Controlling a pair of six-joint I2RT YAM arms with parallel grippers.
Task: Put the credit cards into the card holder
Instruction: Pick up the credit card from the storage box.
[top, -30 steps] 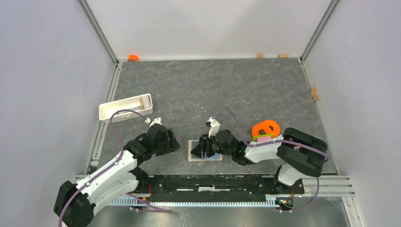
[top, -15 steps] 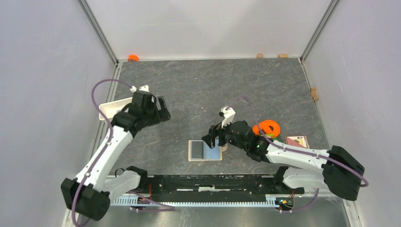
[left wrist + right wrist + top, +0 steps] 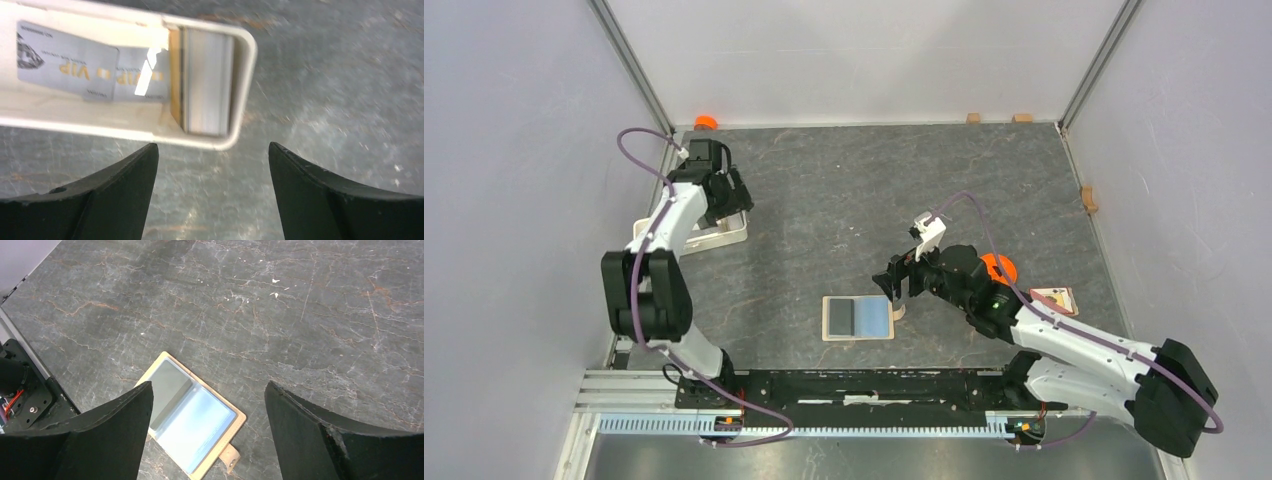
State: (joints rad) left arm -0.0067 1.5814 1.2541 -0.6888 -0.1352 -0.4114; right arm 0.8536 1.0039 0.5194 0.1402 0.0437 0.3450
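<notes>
The card holder (image 3: 857,318) lies open on the table near the front; one half looks dark grey, the other pale blue. In the right wrist view the holder (image 3: 192,417) lies below my jaws, its snap tab (image 3: 230,460) pointing toward me. My right gripper (image 3: 894,282) (image 3: 207,387) is open and empty, above and right of the holder. My left gripper (image 3: 727,212) (image 3: 212,150) is open and empty over the end of the white tray (image 3: 724,238) (image 3: 242,75). Grey VIP cards (image 3: 65,65) lie in the tray beside a stack of cards on edge (image 3: 207,90). A pale card with reddish print (image 3: 1054,298) lies at the right.
An orange ring-shaped object (image 3: 999,268) sits behind my right arm. A small orange object (image 3: 706,122) is in the far left corner. Small wooden blocks (image 3: 973,117) stand along the back wall, and another block (image 3: 1087,197) along the right wall.
My left arm swung from beside the holder out to the far left over the tray. My right gripper drew back up and to the right, uncovering the open holder.
</notes>
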